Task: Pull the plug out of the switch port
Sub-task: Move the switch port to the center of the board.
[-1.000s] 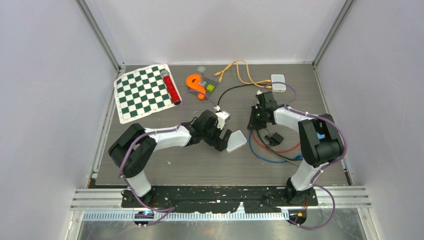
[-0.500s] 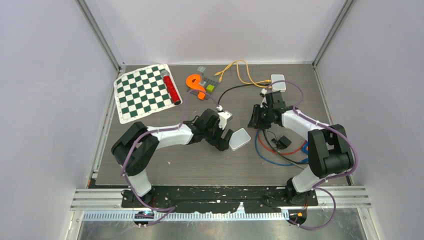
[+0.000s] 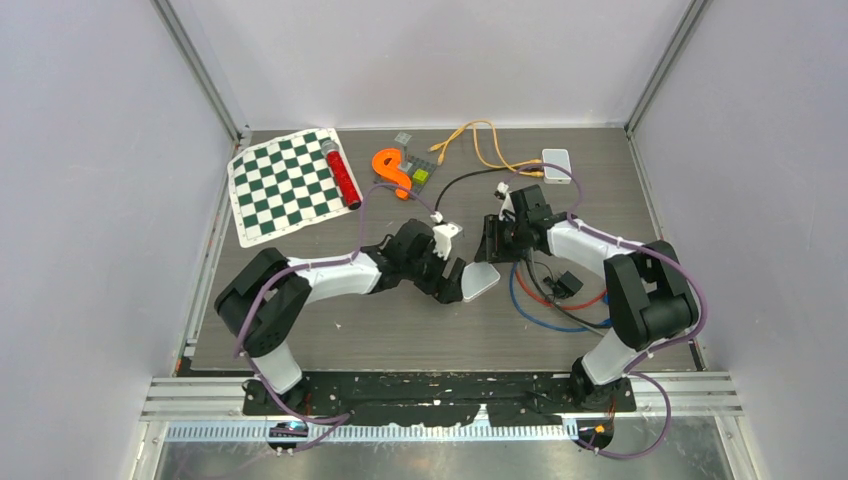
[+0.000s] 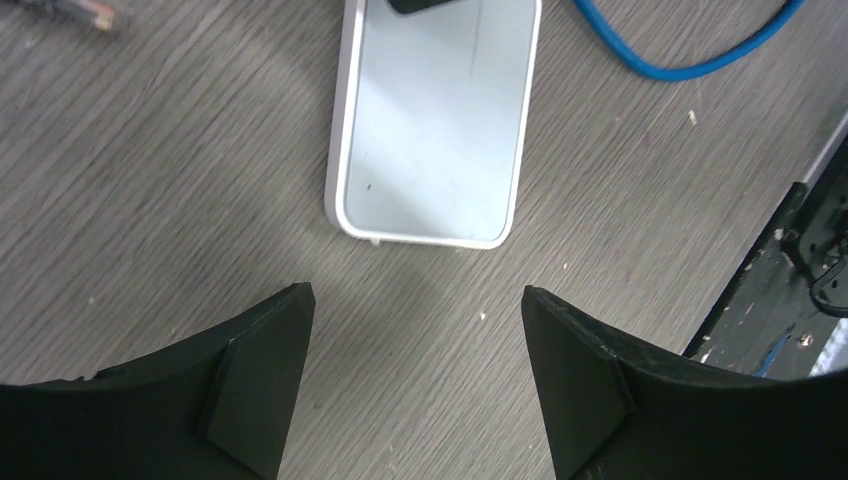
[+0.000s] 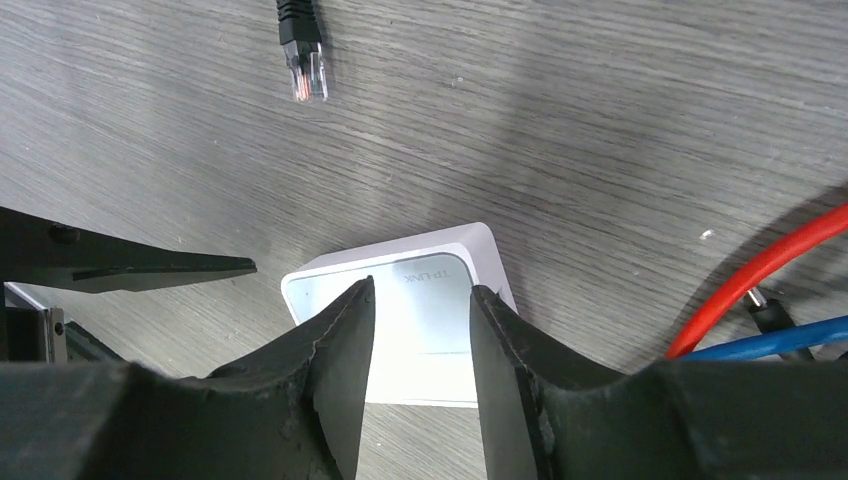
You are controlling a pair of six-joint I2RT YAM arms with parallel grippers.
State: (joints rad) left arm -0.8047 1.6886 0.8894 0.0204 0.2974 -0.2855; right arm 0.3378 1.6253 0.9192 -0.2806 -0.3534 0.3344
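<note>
**Overhead and wrist views.** The white rectangular plastic switch [image 3: 481,280] lay flat near the middle of the grey wood-grain table [image 3: 400,330]. The black plug with a clear tip [image 5: 302,62] lay loose on the table, apart from the switch. The left gripper [image 4: 410,295] stood just beside the switch, jaws apart and empty. The right gripper [image 5: 420,285] hovered over the switch, jaws parted, grasping nothing.

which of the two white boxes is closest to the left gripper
The tilted white box mid-table, right before the left gripper; the other white box sits at the far edge.
</note>
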